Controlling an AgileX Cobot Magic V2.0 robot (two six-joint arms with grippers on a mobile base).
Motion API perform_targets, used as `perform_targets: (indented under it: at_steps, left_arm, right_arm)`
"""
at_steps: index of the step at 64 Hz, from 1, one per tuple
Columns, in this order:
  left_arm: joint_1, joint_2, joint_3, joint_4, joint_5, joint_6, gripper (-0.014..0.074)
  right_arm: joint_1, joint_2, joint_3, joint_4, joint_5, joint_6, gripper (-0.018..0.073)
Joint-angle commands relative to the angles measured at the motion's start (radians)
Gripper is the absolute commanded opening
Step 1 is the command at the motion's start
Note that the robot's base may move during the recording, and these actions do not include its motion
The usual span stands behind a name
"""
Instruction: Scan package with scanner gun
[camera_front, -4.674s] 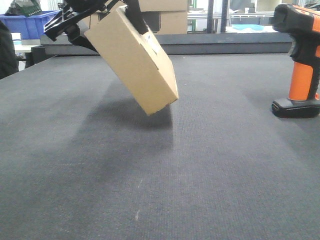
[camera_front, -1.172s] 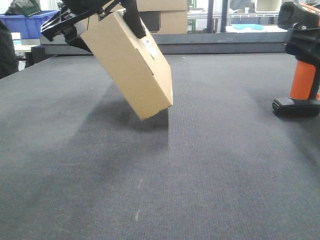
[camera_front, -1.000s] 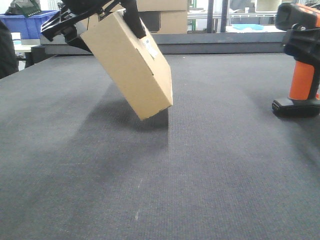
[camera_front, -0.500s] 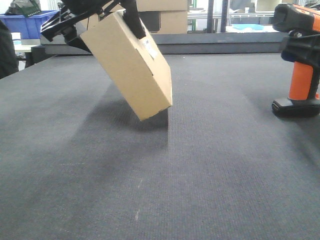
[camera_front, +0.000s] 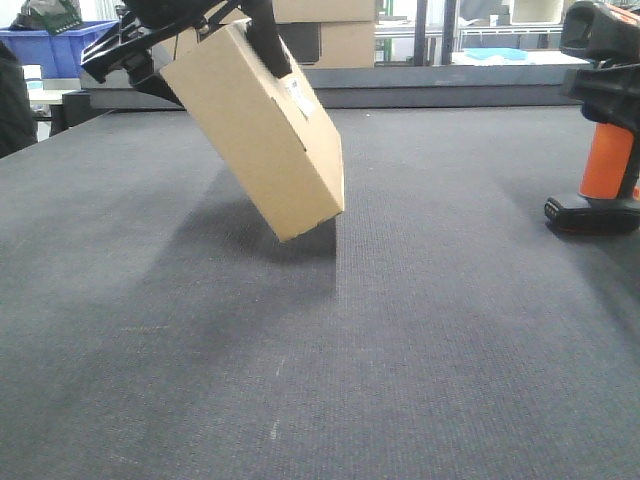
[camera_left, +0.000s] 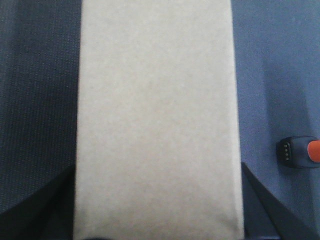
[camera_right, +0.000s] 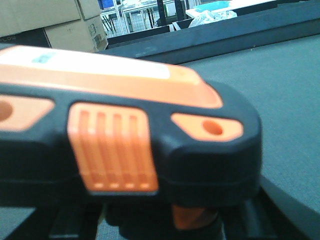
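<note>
Clamping the package (camera_front: 262, 140) across its upper end, the left gripper (camera_front: 215, 70) has its black fingers (camera_left: 47, 215) closed hard against the two long sides, so in the left wrist view the tan cardboard fills the whole span between them. Below the fingers the box hangs tilted, its low corner just above or barely touching the dark table mat (camera_front: 400, 330); I cannot tell which. The tilt looks deliberate: it turns the narrow face, just under the nearer finger, outward, and that face carries the small white barcode label (camera_front: 297, 95), which a scanner coming from the other arm's side would need to see. Well apart from those fingers stands the scanner gun (camera_front: 608, 130), upright on its flat black base (camera_front: 590, 213) with the orange handle rising to the black head. The right gripper (camera_right: 160, 225) sits right at that head, which crowds its wrist camera so closely that only dark slivers of finger show beneath. Whether the fingers have closed on the gun or merely bracket it is not something these views settle. My reading is that the box is being presented and the grasp on the gun is the step in hand, with aiming at the label to follow. One risk is the top-heavy gun tipping if the fingers close off-centre
</note>
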Motion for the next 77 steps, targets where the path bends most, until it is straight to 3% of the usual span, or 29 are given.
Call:
perform_targets:
  at_steps: [1, 9, 17, 33, 40, 66, 77]
  left_arm:
    - [-0.007, -0.01, -0.003, 0.0, -0.009, 0.0, -0.0111]
    - [-0.007, -0.01, -0.005, -0.026, -0.01, 0.0, -0.0111]
    - [-0.007, -0.012, -0.015, -0.063, -0.01, 0.0, -0.0111]
    - [-0.007, -0.012, -0.015, -0.104, 0.014, 0.0, -0.0111]
    - [-0.007, -0.012, -0.015, -0.104, 0.014, 0.0, -0.0111]
    - [-0.007, -0.012, -0.015, -0.102, 0.014, 0.0, -0.0111]
    - [-0.007, -0.012, -0.015, -0.1, 0.014, 0.0, -0.0111]
  right_arm:
    - [-0.006, -0.001, -0.003, 0.003, -0.025, -0.003, -0.0169]
    - [-0.006, -0.018, -0.003, -0.009, -0.064, -0.009, -0.0167]
    - [-0.004, -0.072, -0.005, -0.01, -0.065, -0.145, -0.0154]
    - [-0.004, -0.155, -0.08, 0.067, 0.071, -0.708, -0.0154]
    - [-0.004, -0.155, -0.09, 0.1, 0.064, -0.874, -0.0154]
    - [-0.004, -0.155, -0.09, 0.102, 0.057, -0.877, -0.0154]
    - [-0.004, -0.155, -0.09, 0.102, 0.045, -0.803, -0.0154]
